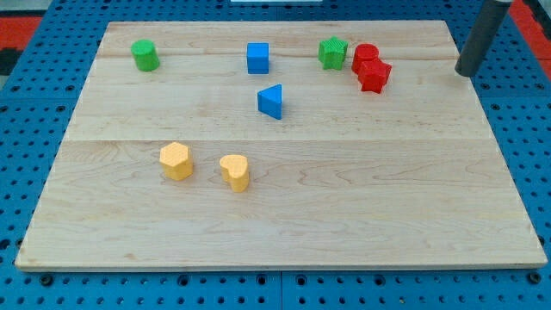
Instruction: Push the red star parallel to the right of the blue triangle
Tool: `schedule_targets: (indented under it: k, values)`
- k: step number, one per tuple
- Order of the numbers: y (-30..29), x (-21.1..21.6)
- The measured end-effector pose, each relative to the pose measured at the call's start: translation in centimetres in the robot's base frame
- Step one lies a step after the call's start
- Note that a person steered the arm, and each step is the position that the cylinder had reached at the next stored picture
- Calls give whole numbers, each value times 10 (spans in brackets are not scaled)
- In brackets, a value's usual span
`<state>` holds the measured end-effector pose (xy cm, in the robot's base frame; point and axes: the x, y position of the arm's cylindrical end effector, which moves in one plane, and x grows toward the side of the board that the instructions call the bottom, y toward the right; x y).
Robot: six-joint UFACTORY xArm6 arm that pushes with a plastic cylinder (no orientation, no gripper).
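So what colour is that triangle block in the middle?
Blue. The triangle shows plainly in the camera view, the only one there is.

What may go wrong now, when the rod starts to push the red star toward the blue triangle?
1. The red star touches another red block, with a green block just beside, so a push may drag these along.
2. My tip is at the view's right, off the board edge, far from the star; a poor approach angle could send the star off line.
3. Too long a push may hit the blue triangle and shift it.
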<state>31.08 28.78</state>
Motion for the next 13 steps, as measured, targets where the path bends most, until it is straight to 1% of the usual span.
schedule_targets:
  k: [4,5,6,7,8,9,10,11,12,13]
  values:
    - [10,-7]
    - [15,-26]
    - [-6,-36]
    - [-27,-73]
    - [-93,-77]
    - [-129,-39]
    - [-145,18]
    - [-130,30]
    - [-98,16]
    - [-86,-15]
